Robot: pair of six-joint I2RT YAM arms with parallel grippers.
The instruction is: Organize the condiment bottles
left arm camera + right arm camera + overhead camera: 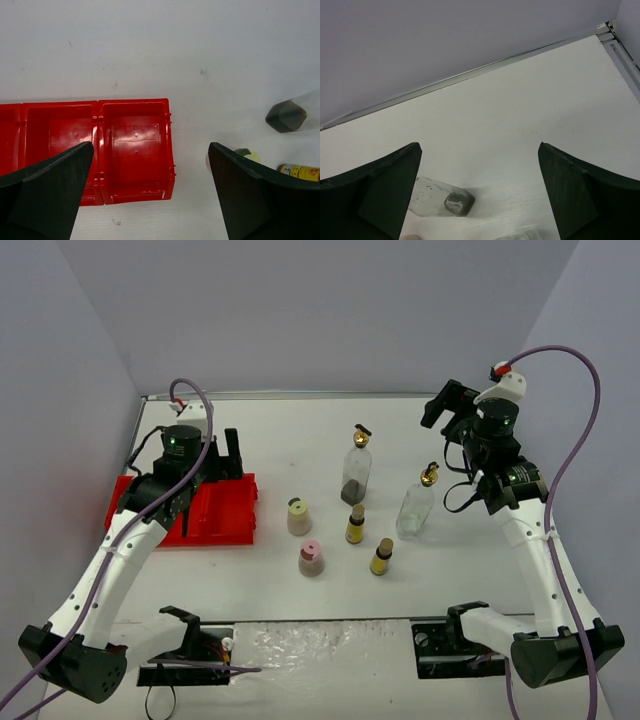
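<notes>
Six condiment bottles stand upright, long axes vertical, in a loose cluster at the centre of the overhead view, and none is in a compartment. The first tall glass bottle (356,476) is at upper centre and the second tall glass bottle (416,510) is to its lower right. The yellow-capped squat bottle (298,518) and the pink-capped squat bottle (311,559) are at centre left. Two tiny brown-capped bottles, the upper tiny bottle (355,527) and the lower tiny bottle (381,558), stand between the two groups. The red tray (228,522) lies just left of the cluster on the white table (290,440). The left gripper (232,452) hangs over the tray's upper right corner with its fingers spread wide and empty. In its wrist view (150,147) the bottles sit at the right edge, so they lie to the right of those fingers. The right gripper (447,408), also wide open and empty, hovers at upper right, above the second tall glass bottle. Its wrist view (480,146) shows glass low in the frame. The left arm looks nearer the squat bottles and the right arm nearer the tall ones.
</notes>
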